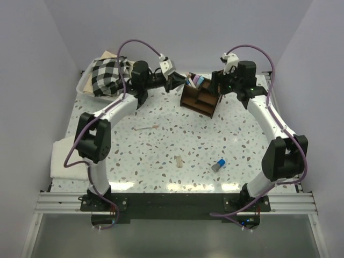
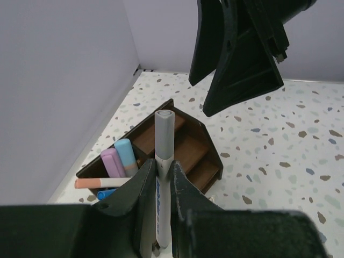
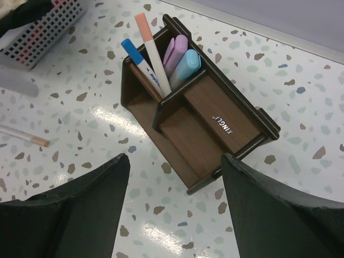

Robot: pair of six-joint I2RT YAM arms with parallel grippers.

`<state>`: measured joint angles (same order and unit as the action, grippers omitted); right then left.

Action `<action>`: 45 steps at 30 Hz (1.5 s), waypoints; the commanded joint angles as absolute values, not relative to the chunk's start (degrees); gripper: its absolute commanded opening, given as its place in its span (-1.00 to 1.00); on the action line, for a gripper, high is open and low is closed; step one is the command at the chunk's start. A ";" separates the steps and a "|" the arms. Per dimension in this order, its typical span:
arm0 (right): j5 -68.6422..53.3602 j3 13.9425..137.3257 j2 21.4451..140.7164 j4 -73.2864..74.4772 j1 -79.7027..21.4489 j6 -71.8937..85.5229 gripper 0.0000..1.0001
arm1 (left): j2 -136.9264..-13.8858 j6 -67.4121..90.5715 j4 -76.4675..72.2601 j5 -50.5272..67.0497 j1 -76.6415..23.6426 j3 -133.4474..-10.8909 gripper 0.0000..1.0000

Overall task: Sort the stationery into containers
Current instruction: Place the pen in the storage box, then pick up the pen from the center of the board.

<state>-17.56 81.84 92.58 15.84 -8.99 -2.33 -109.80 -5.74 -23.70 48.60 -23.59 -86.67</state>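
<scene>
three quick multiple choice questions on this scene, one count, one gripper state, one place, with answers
1. How many items stand in the wooden organizer? A two; B four; C six.
2. The left gripper is: A open and empty; B shut on a grey pen; C shut, holding nothing.
3. Where is the blue-grey cylinder? A in the organizer; B loose on the table; C in the left gripper.
Answers: 1 B, a blue-capped pen, orange-capped pen, pink marker and light blue marker stand there; 2 B, the pen's shaft sits clamped in it; 3 B, it lies on the speckled top toward the near edge.
</scene>
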 commanded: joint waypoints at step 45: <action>-17.48 95.45 103.28 19.42 -6.86 -3.42 0.50 | -131.08 5.10 -46.67 45.35 -24.35 -108.12 0.18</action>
